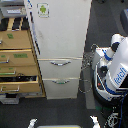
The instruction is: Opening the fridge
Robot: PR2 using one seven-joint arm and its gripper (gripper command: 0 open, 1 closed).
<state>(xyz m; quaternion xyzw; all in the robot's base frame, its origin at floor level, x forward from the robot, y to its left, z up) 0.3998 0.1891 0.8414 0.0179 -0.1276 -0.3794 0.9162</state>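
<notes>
The fridge (pixel 60 45) is the biggest thing here. It is tall and white and stands in the middle of the exterior view. Its big top door (pixel 62 30) looks shut, or very nearly shut, with a dark line down its left edge. A small green-and-white sticker (pixel 43 10) sits near the top of that door. Under the door are two drawers, each with a curved silver handle: the upper handle (pixel 60 63) and the lower handle (pixel 61 81).

On the exterior view's left, touching the fridge, stands a tan wooden cabinet (pixel 17 55) with drawers pulled partly out.

On the exterior view's right, near the fridge, is a round white-and-blue robot (pixel 112 67).

At the bottom edge two small pale tips (pixel 32 122) show. They may be part of the tool, but I cannot tell if it is open or closed.

I think the big door is heavy, stiff and smooth, so it could slip. I see no handle on it. The left edge looks like the best place to hold and pull.
</notes>
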